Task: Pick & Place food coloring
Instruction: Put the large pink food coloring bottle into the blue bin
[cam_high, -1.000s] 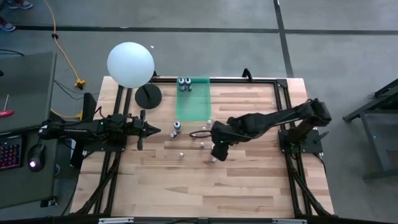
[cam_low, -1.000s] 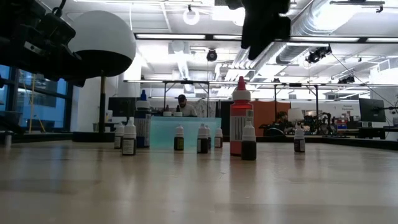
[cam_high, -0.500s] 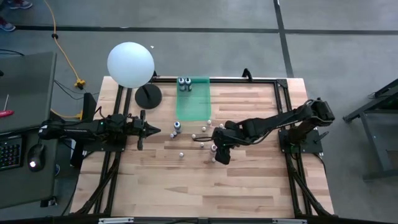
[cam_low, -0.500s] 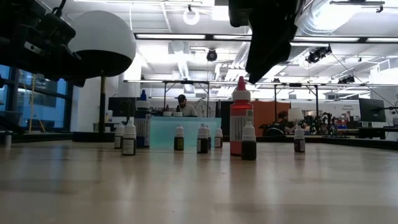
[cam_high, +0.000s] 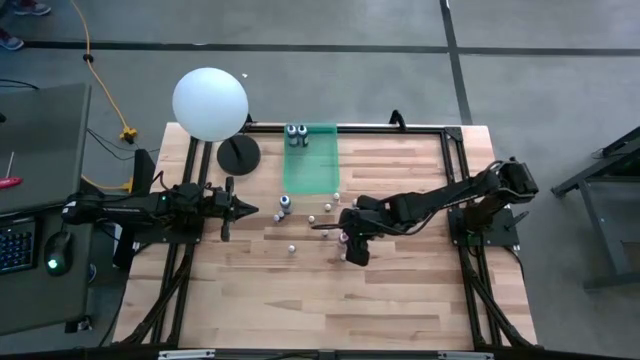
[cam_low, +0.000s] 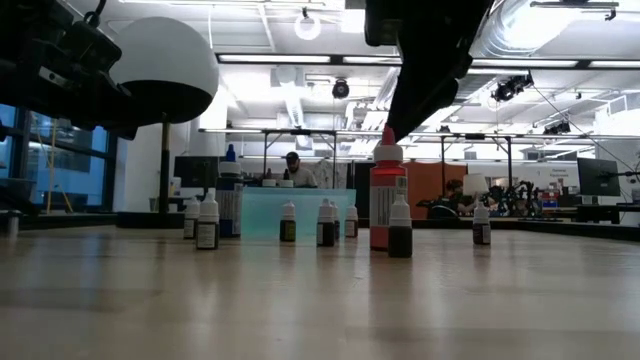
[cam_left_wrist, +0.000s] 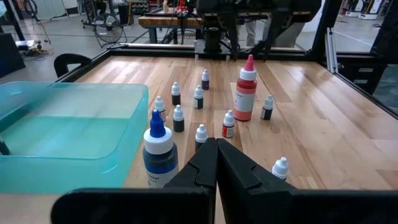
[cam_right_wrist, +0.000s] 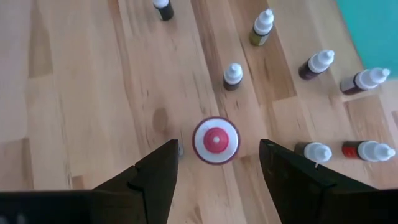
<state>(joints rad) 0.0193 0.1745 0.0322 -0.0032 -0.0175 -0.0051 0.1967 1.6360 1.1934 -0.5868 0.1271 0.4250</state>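
Low view: right gripper (cam_low: 400, 100) cut off above its fingers by top edge; bottle labels unreadable.

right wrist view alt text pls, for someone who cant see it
The right gripper looks straight down with open jaws on either side of a red-capped bottle standing on the wooden table. Small white-capped bottles stand scattered beyond it.

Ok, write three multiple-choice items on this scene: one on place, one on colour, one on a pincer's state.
1. The right pincer is
A. directly above the tall bottle
B. inside the green tray
C. beside the lamp

2. The tall bottle's body is
A. red
B. yellow
C. black

3. The left pincer is
A. open
B. shut, empty
C. shut on a bottle

Key: 1 A, the bottle's cap sits between the right fingers from above; 2 A, seen in the low view; 3 B, its fingers meet with nothing between.
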